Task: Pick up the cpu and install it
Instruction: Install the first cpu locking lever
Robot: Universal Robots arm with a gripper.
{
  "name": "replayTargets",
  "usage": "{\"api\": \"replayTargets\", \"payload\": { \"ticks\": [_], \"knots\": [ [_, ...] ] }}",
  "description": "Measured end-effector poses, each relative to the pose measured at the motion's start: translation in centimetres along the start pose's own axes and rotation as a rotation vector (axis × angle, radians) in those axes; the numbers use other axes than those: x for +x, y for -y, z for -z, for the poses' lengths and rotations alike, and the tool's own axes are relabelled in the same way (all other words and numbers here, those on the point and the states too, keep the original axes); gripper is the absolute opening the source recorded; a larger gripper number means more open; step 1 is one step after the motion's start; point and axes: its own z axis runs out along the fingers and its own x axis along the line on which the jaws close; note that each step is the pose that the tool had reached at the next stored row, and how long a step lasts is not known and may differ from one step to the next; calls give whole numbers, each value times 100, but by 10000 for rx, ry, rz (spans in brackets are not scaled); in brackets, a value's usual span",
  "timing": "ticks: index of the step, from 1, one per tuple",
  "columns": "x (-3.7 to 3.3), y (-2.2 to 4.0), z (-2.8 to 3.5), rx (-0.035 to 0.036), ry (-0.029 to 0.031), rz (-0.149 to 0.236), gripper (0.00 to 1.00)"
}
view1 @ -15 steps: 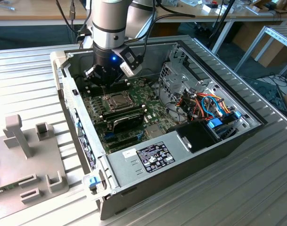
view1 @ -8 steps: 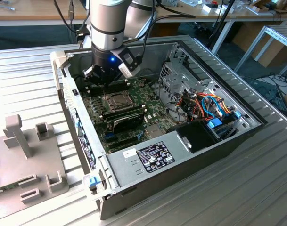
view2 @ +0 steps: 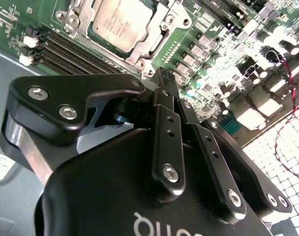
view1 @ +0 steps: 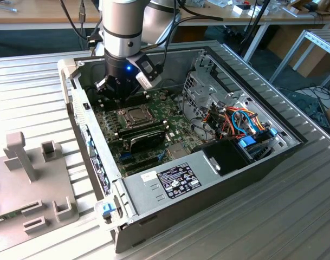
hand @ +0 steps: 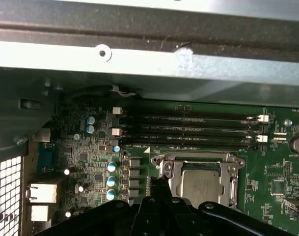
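One small square silver-grey cpu (view2: 121, 20) lies seated in the metal socket frame (hand: 198, 164) on the green motherboard (view1: 116, 127), inside the open grey computer case (view1: 219, 162) on the ribbed metal surface (view1: 29, 86). Just above the board, beside the socket, hangs the black gripper (view2: 161, 81); its fingers (view2: 165, 128) are clenched together and grasp nothing. Four black memory slots (hand: 188, 129) run alongside the socket in the first wrist view.

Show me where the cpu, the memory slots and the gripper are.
cpu (view2: 121, 22): second wrist view, middle of its silver top.
memory slots (hand: 188, 129): first wrist view, middle of the black rows.
gripper (view2: 165, 79): second wrist view, at its fingertips.
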Motion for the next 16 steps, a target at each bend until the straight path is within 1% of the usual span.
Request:
{"api": "replayTargets", "payload": {
  "ticks": [4, 5, 6, 8, 12, 16],
  "knots": [
    [1, 0, 0, 2, 0, 1, 11],
    [2, 0, 1, -40, 1, -2, 11],
    [3, -1, 0, -60, 4, -5, 11],
    [5, -1, 0, -62, 5, -3, 11],
    [23, -4, 2, -44, 4, -3, 11],
    [23, -3, 2, -40, 4, -1, 11]
  ]
}}
